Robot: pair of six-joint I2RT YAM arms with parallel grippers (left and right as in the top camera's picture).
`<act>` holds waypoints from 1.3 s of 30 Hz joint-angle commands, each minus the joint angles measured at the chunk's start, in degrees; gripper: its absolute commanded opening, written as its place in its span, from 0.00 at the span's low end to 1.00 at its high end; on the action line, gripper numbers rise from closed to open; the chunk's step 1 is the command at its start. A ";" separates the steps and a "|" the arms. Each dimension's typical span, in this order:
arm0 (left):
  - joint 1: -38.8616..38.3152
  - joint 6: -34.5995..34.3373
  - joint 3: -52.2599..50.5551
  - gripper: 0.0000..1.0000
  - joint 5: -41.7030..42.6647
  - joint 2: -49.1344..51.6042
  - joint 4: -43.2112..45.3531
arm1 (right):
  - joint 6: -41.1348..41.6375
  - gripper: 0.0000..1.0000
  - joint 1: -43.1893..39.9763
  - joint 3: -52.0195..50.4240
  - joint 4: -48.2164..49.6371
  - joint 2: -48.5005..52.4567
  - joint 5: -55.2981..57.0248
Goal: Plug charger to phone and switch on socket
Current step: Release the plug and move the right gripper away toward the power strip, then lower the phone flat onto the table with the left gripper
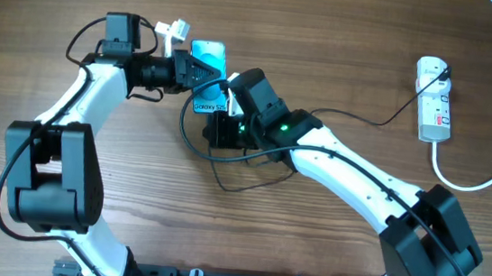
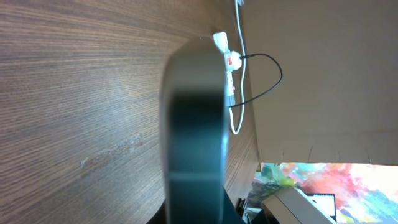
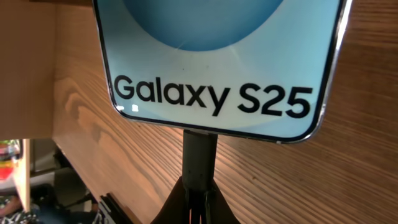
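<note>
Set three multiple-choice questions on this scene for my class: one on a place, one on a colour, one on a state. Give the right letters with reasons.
1. Where does the socket lie in the overhead view?
A. far on the right side of the table
B. between the two arms
C. under the left arm

2. What colour is the thin cable of the charger?
A. white
B. red
C. black

3. What is the state of the charger's plug tip?
A. loose on the table
B. held against the bottom edge of the phone
C. pushed into the socket

Answers:
1 A: it sits near the right table edge, apart from both arms.
2 C: a thin black line runs from the socket toward the middle.
3 B: the right wrist view shows the tip in the jaws of the right gripper, meeting the phone's bottom edge.
</note>
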 commanded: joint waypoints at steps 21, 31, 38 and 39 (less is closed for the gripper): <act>-0.92 0.15 -0.48 0.04 6.36 -0.26 -1.14 | -1.95 0.04 -2.95 1.25 7.37 0.44 7.10; -0.92 0.15 -0.48 0.04 3.50 -0.26 -1.14 | -4.66 0.93 -6.03 1.31 0.09 -6.27 4.28; -1.44 -7.65 -0.50 0.04 -19.56 -0.26 -3.78 | -7.52 1.00 -15.15 1.29 -16.26 -8.48 11.39; -1.95 -7.63 -0.50 0.04 -19.76 -0.26 -3.78 | -7.52 1.00 -15.15 1.29 -16.26 -8.48 12.02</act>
